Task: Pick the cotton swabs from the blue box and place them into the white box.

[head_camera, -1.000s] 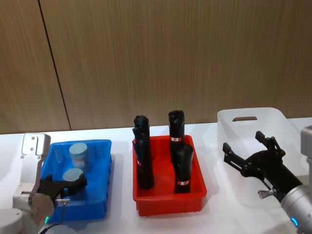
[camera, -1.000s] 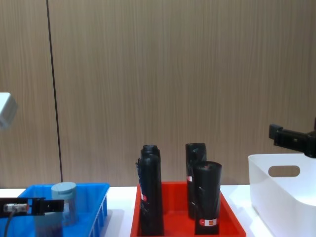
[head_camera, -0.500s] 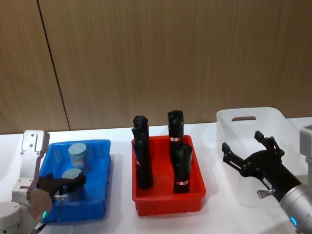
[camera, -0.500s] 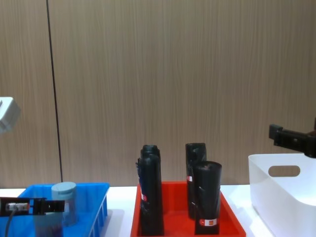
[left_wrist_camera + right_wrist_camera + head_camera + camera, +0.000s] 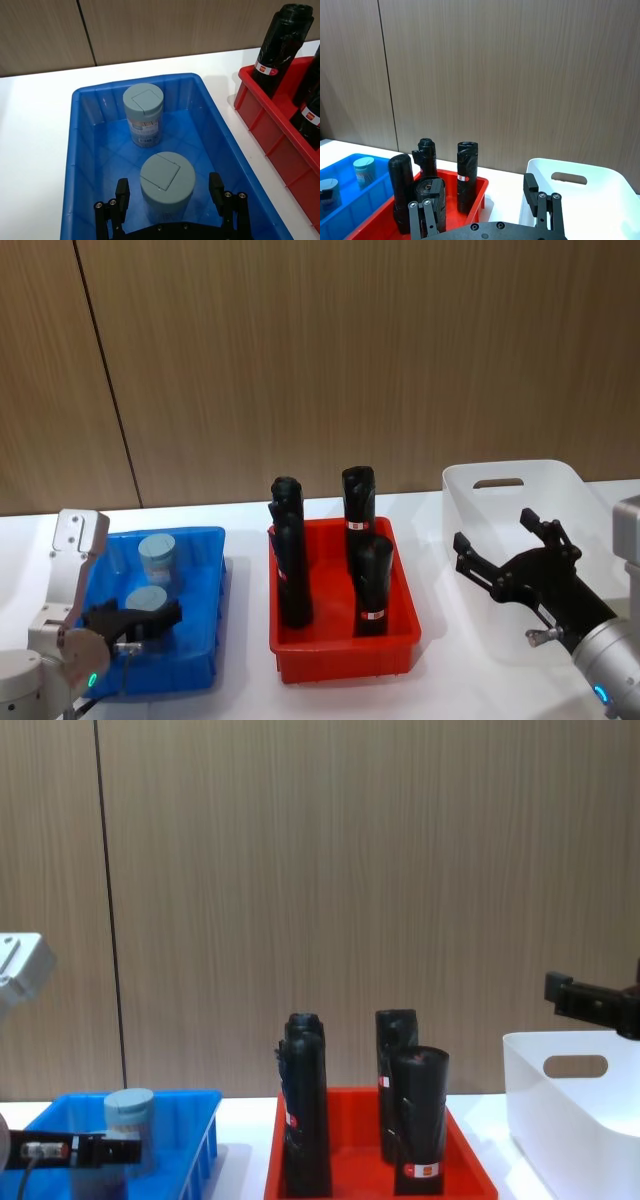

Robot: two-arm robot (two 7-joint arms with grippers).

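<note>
right end effector [image 5: 482, 185] spread | red tray [image 5: 476, 196] between blue box [image 5: 356, 201], white box [image 5: 600, 200]

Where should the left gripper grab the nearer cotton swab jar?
Probably around its side wall just below the lid, coming from the robot's side. The nearer cotton swab jar stands upright, clear of the blue box walls and the farther jar, and the open left gripper straddles it. The right gripper idles by the white box.

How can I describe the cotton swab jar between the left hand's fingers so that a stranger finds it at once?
Find the blue box on the robot's left, beside the red tray. Two jars with pale blue-grey lids stand inside. It is the near jar, flanked by the open left hand; the other jar stands farther back, toward the wall.
</note>
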